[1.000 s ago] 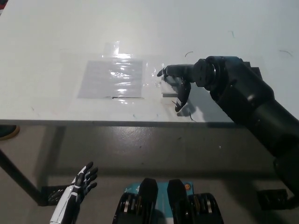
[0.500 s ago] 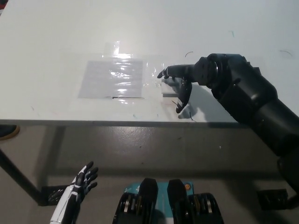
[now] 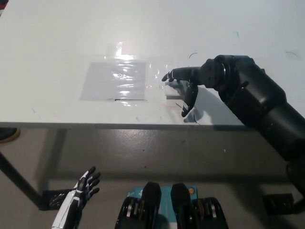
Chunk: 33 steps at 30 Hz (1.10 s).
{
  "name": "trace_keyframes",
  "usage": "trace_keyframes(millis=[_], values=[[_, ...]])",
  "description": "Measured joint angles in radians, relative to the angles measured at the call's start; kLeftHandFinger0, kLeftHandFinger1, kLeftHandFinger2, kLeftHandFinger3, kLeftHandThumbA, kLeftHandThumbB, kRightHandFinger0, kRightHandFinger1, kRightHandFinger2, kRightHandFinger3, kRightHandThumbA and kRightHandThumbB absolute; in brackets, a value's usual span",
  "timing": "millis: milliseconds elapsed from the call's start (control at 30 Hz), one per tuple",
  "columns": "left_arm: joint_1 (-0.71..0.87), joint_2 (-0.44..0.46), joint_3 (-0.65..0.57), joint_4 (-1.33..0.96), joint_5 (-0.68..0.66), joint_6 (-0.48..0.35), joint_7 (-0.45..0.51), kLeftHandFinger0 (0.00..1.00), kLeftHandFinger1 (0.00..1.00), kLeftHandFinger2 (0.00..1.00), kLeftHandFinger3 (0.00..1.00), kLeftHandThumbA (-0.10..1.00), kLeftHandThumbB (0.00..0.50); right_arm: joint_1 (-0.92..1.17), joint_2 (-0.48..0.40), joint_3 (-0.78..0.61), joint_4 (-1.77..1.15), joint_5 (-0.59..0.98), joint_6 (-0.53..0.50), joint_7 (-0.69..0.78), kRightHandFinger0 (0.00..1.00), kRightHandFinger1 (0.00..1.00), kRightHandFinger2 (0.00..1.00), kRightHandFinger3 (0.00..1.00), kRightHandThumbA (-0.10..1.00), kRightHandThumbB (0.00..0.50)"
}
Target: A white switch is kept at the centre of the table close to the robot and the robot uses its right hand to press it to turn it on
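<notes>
One black right hand (image 3: pixel 187 86) is over the white switch (image 3: pixel 172 89) near the table's (image 3: pixel 57 38) near edge, just right of a taped plastic sheet (image 3: pixel 113 80); I see its fingers spread, grasping nothing. My white left hand (image 3: pixel 85 186) hangs below, lower left, fingers released.

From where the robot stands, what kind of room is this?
Probably a lab or test room: a plain white table on a bare floor, with a taped-down plastic sheet and a small white switch.
</notes>
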Motion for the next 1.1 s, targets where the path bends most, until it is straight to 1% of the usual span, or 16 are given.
trace_keyframes(millis=[67,100,267,467,500,533,667,767,933,967,1000,1033,1100], values=[[0.0,0.0,0.0,0.0,0.0,0.0,0.0,1.0,1.0,1.0,1.0,1.0,0.048,0.001,0.0,-0.001,-0.001,-0.002,0.001,0.001,1.0,1.0,1.0,1.0,1.0,0.291],[0.0,0.0,0.0,0.0,0.0,0.0,0.0,1.0,1.0,1.0,1.0,1.0,0.048,0.001,0.0,-0.002,-0.001,-0.002,0.003,0.002,1.0,1.0,1.0,1.0,1.0,0.3],[0.0,0.001,0.0,0.0,0.0,0.0,0.0,1.0,1.0,1.0,1.0,1.0,0.052,0.001,0.001,-0.004,0.006,-0.004,0.002,0.002,1.0,1.0,1.0,1.0,1.0,0.287],[0.005,0.001,-0.001,0.0,-0.001,-0.001,0.0,1.0,1.0,1.0,1.0,1.0,0.024,0.003,0.005,-0.004,0.013,-0.006,-0.001,0.0,1.0,1.0,1.0,1.0,1.0,0.291],[0.006,0.001,-0.002,0.0,-0.001,-0.001,0.0,1.0,1.0,1.0,1.0,1.0,0.026,0.005,0.005,-0.004,0.013,-0.007,-0.001,0.0,1.0,1.0,1.0,1.0,1.0,0.298],[0.01,0.001,-0.003,0.0,-0.001,-0.002,0.0,1.0,1.0,1.0,1.0,1.0,0.044,0.006,0.005,-0.004,0.013,-0.008,-0.001,-0.002,1.0,1.0,1.0,1.0,1.0,0.293],[0.024,0.001,-0.004,0.0,-0.001,-0.004,0.0,1.0,1.0,1.0,1.0,1.0,0.064,0.011,0.006,-0.004,0.013,-0.01,-0.005,-0.008,1.0,1.0,1.0,1.0,1.0,0.3],[0.026,0.001,-0.004,0.0,-0.001,-0.004,0.0,1.0,1.0,1.0,1.0,1.0,0.077,0.011,0.01,-0.004,0.018,-0.012,-0.006,-0.01,1.0,1.0,1.0,1.0,1.0,0.293],[0.024,0.001,-0.003,0.0,-0.001,-0.004,0.0,1.0,1.0,1.0,1.0,1.0,0.054,0.011,0.011,-0.005,0.021,-0.014,-0.006,-0.011,1.0,1.0,1.0,1.0,1.0,0.3],[0.024,0.001,-0.003,0.0,-0.001,-0.005,0.0,1.0,1.0,1.0,1.0,1.0,0.049,0.011,0.012,-0.005,0.024,-0.015,-0.006,-0.011,1.0,1.0,1.0,1.0,1.0,0.31],[0.024,0.001,-0.003,0.001,0.0,-0.005,0.0,1.0,1.0,1.0,1.0,1.0,0.046,0.011,0.014,-0.005,0.027,-0.016,-0.006,-0.011,1.0,1.0,1.0,1.0,1.0,0.311],[0.024,0.001,-0.003,0.001,0.0,-0.005,0.0,1.0,1.0,1.0,1.0,1.0,0.055,0.011,0.015,-0.005,0.027,-0.016,-0.006,-0.011,1.0,1.0,1.0,1.0,1.0,0.312],[0.022,0.001,-0.003,0.001,-0.001,-0.005,0.0,1.0,1.0,1.0,1.0,1.0,0.05,0.011,0.018,-0.005,0.028,-0.019,-0.005,-0.011,1.0,1.0,1.0,1.0,1.0,0.315]])
